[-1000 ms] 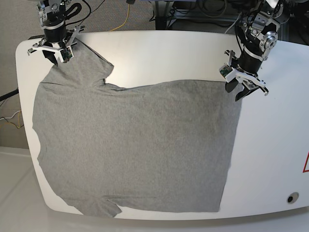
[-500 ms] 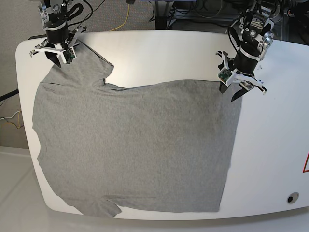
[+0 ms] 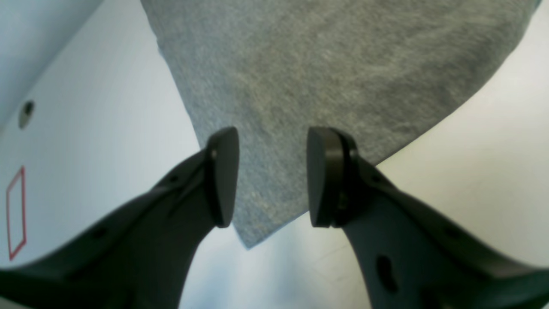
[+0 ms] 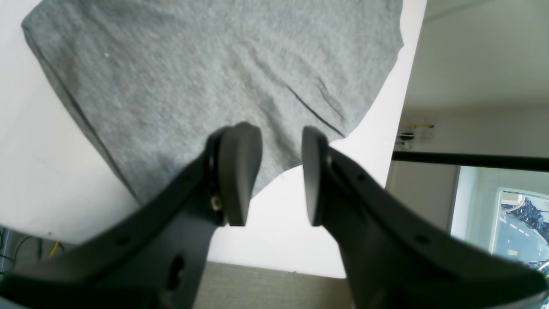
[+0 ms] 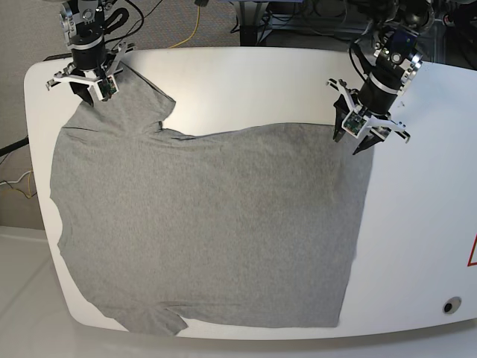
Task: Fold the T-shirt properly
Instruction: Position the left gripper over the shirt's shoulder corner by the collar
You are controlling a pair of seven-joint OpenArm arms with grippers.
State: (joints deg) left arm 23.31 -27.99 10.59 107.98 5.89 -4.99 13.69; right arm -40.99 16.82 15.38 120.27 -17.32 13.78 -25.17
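The heather-grey T-shirt (image 5: 209, 224) lies spread flat on the white table (image 5: 417, 224), one sleeve at the far left and one at the near left. My left gripper (image 5: 347, 142) hovers over the shirt's far right corner. In the left wrist view its fingers (image 3: 223, 176) stand apart, open, with the shirt (image 3: 334, 64) corner lying on the table under the gap. My right gripper (image 5: 88, 95) is at the far-left sleeve. It is also open (image 4: 281, 171), and the sleeve fabric (image 4: 214, 64) lies below it, ungripped.
A red-outlined mark (image 5: 472, 250) and a small round hole (image 5: 449, 305) sit on the table's right side. Cables (image 5: 195, 22) and equipment stand behind the far edge. The table's rounded edges run close to the shirt at left and front.
My left gripper has shifted left and slightly toward the back, now over the shirt's far right corner. The right gripper has edged a little toward the front and right. The shirt has not moved.
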